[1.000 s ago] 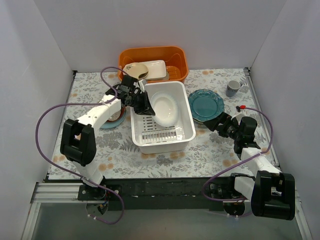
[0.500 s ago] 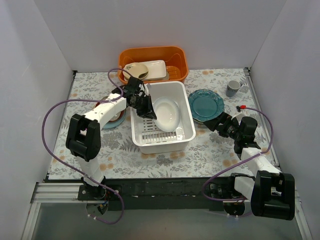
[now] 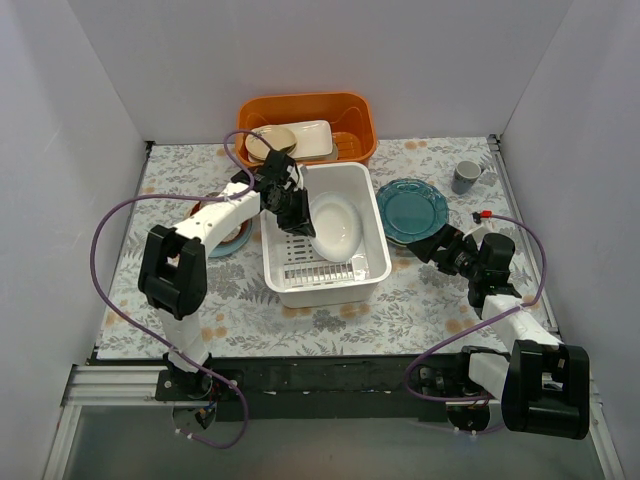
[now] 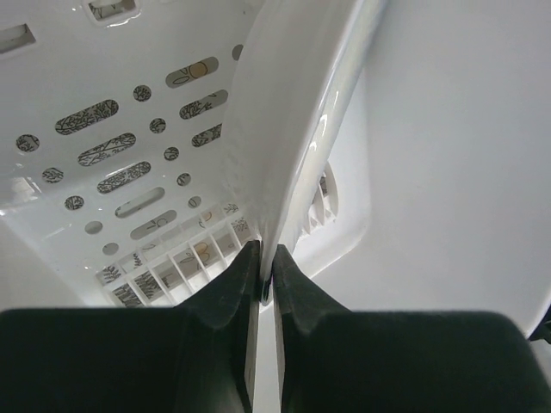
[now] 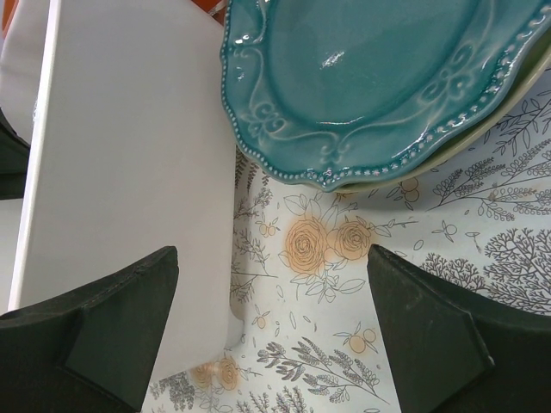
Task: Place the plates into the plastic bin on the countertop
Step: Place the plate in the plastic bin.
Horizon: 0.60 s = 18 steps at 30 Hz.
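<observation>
1. Plate under handling: the cream plate (image 3: pixel 335 222) is round, glossy and plain on the face that shows. It stands on edge, tilted, inside the plastic bin (image 3: pixel 325 285), towards the bin's far half.
2. Left jaws: closed on the cream plate's left rim, which is pinched thin between them.
3. Plastic bin: white, rectangular, with rounded corners. It sits on the worktop (image 3: pixel 180 180) near its middle.
4. Teal plate (image 3: pixel 412 207): scalloped, lying flat just right of the bin.
5. Right jaws: spread wide and holding nothing. They are low over the worktop at the teal plate's near edge, beside the bin.
6. Left wrist view only: the grip at close range, and the bin's bottom with its slots and round holes, the worktop's print showing through.
7. Right wrist view only: the teal plate's beaded edge and raised scrollwork, and a paler plate (image 5: pixel 482 131) lying under it. The bin's outer wall is on the left.
8. Top view only:
   - more stacked plates (image 3: pixel 218 245) left of the bin, partly hidden by the left arm;
   - an orange tub (image 3: pixel 305 100) beyond the bin;
   - a grey mug (image 3: pixel 466 176) at far right.
</observation>
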### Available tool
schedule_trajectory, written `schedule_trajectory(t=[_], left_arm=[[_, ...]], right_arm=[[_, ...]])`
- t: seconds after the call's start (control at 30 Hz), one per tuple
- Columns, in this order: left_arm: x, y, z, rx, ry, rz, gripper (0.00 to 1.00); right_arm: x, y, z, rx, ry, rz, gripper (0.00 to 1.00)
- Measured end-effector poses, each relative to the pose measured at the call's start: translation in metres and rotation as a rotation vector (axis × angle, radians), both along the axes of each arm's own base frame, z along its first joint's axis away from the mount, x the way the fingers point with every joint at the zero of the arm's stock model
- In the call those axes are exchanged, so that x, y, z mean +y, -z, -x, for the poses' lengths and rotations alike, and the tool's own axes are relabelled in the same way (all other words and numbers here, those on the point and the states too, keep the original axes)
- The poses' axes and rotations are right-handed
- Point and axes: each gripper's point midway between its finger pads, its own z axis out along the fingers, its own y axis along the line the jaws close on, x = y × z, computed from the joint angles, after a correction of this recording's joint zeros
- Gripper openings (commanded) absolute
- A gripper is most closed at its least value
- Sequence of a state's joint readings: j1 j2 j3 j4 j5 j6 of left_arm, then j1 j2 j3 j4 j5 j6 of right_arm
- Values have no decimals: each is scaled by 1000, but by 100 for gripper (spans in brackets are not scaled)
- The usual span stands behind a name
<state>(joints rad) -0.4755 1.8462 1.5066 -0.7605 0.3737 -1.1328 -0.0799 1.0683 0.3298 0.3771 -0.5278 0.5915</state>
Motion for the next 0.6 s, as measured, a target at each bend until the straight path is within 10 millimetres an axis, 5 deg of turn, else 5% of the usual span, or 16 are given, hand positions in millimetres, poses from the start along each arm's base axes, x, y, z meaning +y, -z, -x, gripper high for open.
schedule_trajectory(t=[0.3, 0.6], left_arm=[[13, 25, 0, 21, -18, -117, 32], [20, 30, 0, 15, -28, -162, 50]], right_arm=[[0, -1, 0, 0, -4, -5, 97], [2, -2, 1, -2, -13, -16, 97]])
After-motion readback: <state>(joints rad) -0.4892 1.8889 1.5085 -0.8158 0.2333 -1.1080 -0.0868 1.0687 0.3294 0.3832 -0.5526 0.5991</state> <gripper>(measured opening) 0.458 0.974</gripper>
